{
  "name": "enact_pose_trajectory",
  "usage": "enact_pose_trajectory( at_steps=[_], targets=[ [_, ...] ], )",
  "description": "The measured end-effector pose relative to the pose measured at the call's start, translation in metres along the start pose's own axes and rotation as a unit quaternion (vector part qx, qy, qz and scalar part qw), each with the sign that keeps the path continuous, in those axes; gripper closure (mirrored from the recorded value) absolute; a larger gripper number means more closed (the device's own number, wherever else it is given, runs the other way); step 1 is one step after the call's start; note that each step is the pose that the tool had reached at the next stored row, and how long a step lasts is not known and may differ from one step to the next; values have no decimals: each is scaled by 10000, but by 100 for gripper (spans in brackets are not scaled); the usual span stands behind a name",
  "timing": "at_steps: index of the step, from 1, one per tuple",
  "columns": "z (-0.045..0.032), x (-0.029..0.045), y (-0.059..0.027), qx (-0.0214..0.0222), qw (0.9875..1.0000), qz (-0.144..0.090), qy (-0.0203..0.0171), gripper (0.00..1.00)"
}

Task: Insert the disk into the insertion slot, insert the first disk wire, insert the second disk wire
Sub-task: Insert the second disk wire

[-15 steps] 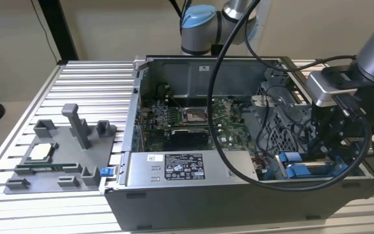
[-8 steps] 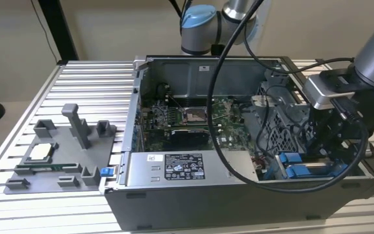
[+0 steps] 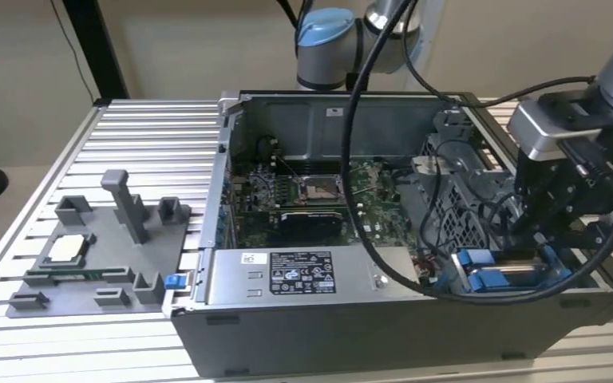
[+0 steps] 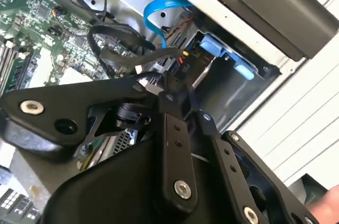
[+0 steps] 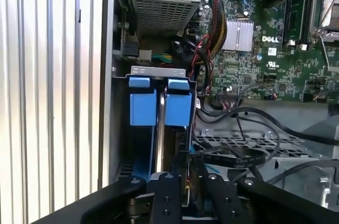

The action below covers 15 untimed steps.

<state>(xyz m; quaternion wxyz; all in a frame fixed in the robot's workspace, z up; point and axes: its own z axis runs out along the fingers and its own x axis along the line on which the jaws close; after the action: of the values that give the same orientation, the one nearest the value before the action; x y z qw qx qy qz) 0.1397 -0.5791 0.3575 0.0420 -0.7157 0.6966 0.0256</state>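
Observation:
The disk (image 5: 143,108) sits edge-up in the insertion slot (image 5: 158,70), with the two bright blue tabs of its frame at the slot's mouth. In the exterior view the disk (image 3: 490,277) lies in the case's front corner at the exterior view's right, inside the grey slot (image 3: 589,281). My gripper (image 3: 527,249) reaches down into that corner right beside it. In the second wrist view my gripper (image 4: 176,89) has its fingers open near a black disk wire (image 4: 132,54), close to the blue tabs (image 4: 214,44). My gripper (image 5: 188,175) hides the wire's plug end.
The open case holds the green motherboard (image 3: 306,191), a labelled power supply (image 3: 301,275) and a perforated grey cage (image 5: 249,147) draped with loose black cables. A blue flat cable (image 4: 159,6) loops near the bay. A grey parts fixture (image 3: 83,255) stands on the slatted table.

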Motion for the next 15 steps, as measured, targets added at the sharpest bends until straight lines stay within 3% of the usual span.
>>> enact_pose_trajectory(
  at_steps=[8, 15],
  targets=[
    [-345, -34, -9, -1, 10000, 0, -1, 0],
    [-348, -33, -9, -1, 10000, 0, -2, 0]
  ],
)
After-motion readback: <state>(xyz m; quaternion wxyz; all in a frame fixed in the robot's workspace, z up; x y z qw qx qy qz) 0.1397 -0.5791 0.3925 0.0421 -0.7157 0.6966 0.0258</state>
